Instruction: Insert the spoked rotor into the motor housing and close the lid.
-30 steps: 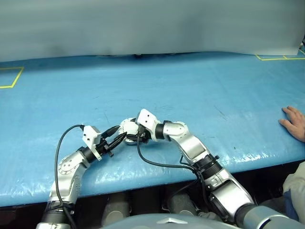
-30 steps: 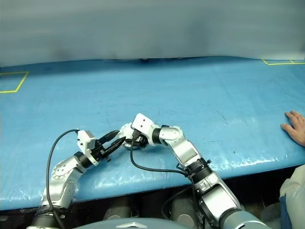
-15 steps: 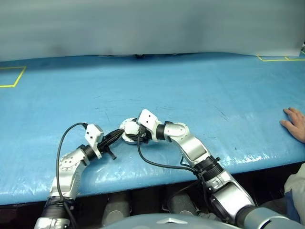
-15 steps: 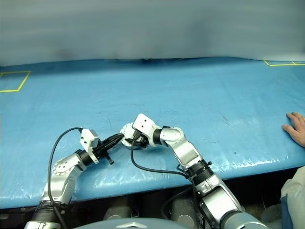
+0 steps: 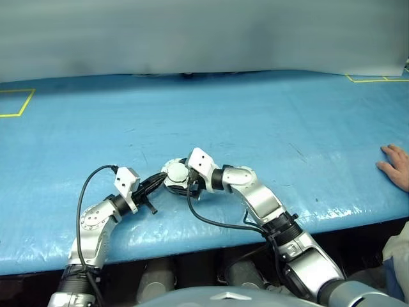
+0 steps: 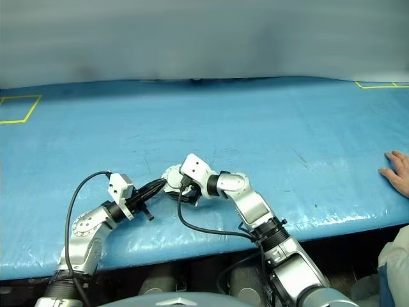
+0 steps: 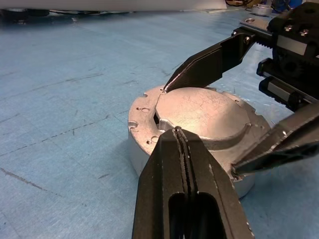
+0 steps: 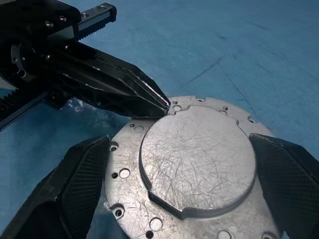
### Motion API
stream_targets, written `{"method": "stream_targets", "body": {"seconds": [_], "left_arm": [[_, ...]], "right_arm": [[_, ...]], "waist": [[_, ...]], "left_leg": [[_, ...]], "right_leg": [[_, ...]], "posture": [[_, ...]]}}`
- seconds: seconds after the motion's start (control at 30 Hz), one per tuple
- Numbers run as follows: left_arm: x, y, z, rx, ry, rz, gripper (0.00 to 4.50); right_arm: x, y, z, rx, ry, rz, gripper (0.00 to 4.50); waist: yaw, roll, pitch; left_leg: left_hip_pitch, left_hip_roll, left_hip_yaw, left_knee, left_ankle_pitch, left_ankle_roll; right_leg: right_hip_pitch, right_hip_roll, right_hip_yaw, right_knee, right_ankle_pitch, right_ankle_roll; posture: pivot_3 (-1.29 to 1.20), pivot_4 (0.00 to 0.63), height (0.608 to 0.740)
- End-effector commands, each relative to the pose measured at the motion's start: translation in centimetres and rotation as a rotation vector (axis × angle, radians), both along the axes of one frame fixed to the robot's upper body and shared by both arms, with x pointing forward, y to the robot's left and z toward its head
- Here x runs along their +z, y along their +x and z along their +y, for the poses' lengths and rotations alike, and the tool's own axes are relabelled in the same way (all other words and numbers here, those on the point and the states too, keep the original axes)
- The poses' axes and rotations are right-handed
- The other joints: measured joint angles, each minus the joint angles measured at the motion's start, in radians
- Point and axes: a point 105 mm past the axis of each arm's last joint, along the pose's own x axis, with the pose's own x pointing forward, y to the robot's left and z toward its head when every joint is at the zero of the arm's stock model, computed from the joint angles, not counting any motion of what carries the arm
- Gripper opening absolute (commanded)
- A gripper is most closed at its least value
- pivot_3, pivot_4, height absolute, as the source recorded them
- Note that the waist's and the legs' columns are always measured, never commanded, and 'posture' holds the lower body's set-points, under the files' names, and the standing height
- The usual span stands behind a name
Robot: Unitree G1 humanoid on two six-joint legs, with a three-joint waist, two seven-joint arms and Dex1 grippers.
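Note:
The motor housing (image 7: 135, 149) sits on the blue table with the lid (image 8: 199, 159) lying flat on top of it, smooth scratched face up. My left gripper (image 7: 178, 131) is shut with nothing in it, and its tip rests at the lid's raised edge near the rim. My right gripper (image 8: 179, 141) is open, with one finger on each side of the housing and the lid between them. From above, the housing (image 5: 174, 171) lies between the two wrists. The spoked rotor is hidden.
A person's hand (image 5: 396, 165) rests on the table at the far right edge. Yellow tape marks lie at the back left (image 5: 16, 102) and back right (image 5: 374, 78). The table's front edge (image 5: 192, 240) runs just below both arms.
My left gripper's fingers have gone from slightly apart to shut at the lid's edge. The right gripper's jaws have spread wider around the housing. Neither arm has shifted.

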Motion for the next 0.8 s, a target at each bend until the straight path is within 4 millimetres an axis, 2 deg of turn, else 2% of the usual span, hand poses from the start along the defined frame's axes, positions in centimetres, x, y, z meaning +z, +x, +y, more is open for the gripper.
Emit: {"method": "stream_targets", "body": {"seconds": [0.03, 0.17, 0.27, 0.37, 0.5, 0.63, 0.8], "left_arm": [[-0.7, -0.5, -0.9, -0.028, -0.003, 0.029, 0.0], [-0.8, -0.6, -1.1, -0.033, -0.011, 0.03, 0.0], [-0.8, -0.7, -1.2, -0.033, -0.014, 0.031, 0.0], [-0.8, -0.7, -1.3, -0.035, -0.014, 0.032, 0.0], [-0.9, -0.8, -1.4, -0.037, -0.013, 0.033, 0.0], [-0.9, -0.8, -1.4, -0.038, -0.013, 0.034, 0.0], [-0.9, -0.8, -1.4, -0.039, -0.015, 0.033, 0.0]], "right_arm": [[1.1, -0.1, 0.0, -0.03, 0.089, 0.057, 4.48], [2.9, 0.2, -0.1, -0.077, 0.235, 0.147, 4.48], [3.6, 0.5, -0.4, -0.11, 0.285, 0.186, 4.48], [4.0, 1.1, -1.7, -0.191, 0.374, 0.258, 4.48], [3.9, 1.3, -3.3, -0.263, 0.467, 0.379, 4.48], [2.8, 1.2, -5.1, -0.326, 0.545, 0.539, 4.48], [1.2, 0.5, -5.5, -0.359, 0.587, 0.698, 4.48]], "waist": [[0.0, 0.0, 0.0], [0.001, 0.0, 0.0], [0.001, 0.0, 0.0], [0.002, 0.0, 0.0], [0.003, 0.0, 0.0], [0.003, 0.0, 0.0], [0.001, 0.001, 0.0]], "left_leg": [[0.0, 0.0, 0.0, 0.0, 0.0, 0.0], [-0.001, 0.0, 0.0, 0.0, 0.0, 0.0], [-0.003, 0.0, 0.0, 0.0, 0.0, 0.0], [-0.004, 0.0, 0.0, 0.0, 0.0, 0.0], [-0.006, -0.001, -0.001, 0.0, 0.0, 0.0], [-0.006, -0.001, -0.001, 0.0, 0.0, 0.0], [-0.006, 0.0, -0.001, 0.0, 0.0, 0.0]], "right_leg": [[0.0, 0.0, 0.0, 0.0, 0.0, 0.0], [-0.001, 0.0, 0.0, 0.0, 0.0, 0.0], [-0.001, 0.0, 0.0, 0.0, 0.0, 0.0], [-0.001, 0.0, 0.0, 0.0, 0.0, 0.0], [-0.001, 0.0, 0.0, 0.0, 0.0, 0.001], [0.0, 0.0, 0.0, 0.0, 0.0, 0.001], [-0.001, 0.0, 0.0, 0.0, 0.0, 0.001]], "posture": [[0.0, 0.15, 0.74], [0.0, 0.15, 0.74], [0.0, 0.15, 0.74], [0.0, 0.15, 0.74], [0.0, 0.15, 0.74], [0.0, 0.15, 0.74], [0.0, 0.15, 0.74]]}}
